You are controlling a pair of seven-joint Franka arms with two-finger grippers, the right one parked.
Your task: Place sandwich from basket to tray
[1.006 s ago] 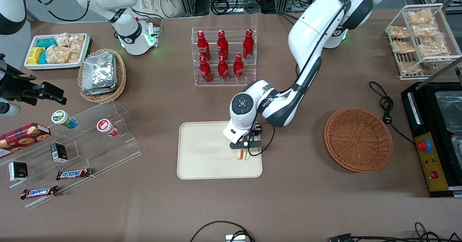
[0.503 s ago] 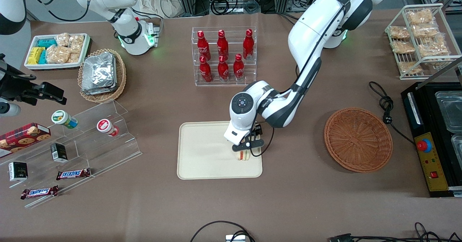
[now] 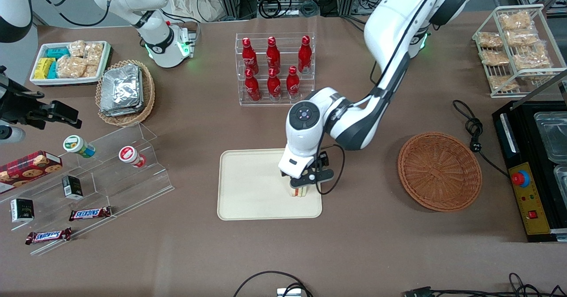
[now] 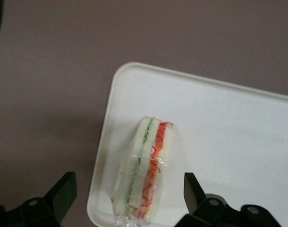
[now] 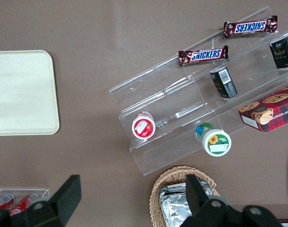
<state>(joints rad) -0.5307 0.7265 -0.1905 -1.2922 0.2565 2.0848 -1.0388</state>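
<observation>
Brown table (image 3: 199, 252) under even light; acrylic rack (image 3: 274, 68) with 6 red bottles, cables along the edge.

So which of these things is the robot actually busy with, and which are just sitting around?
In the job: sandwich lying on the tray; empty basket; open gripper above the sandwich.

Lying about: red bottles, Snickers bars, foil packets, cookie box.

Sandwich (image 4: 143, 172) on tray (image 4: 238, 127), hand (image 4: 127, 201) open above
</observation>
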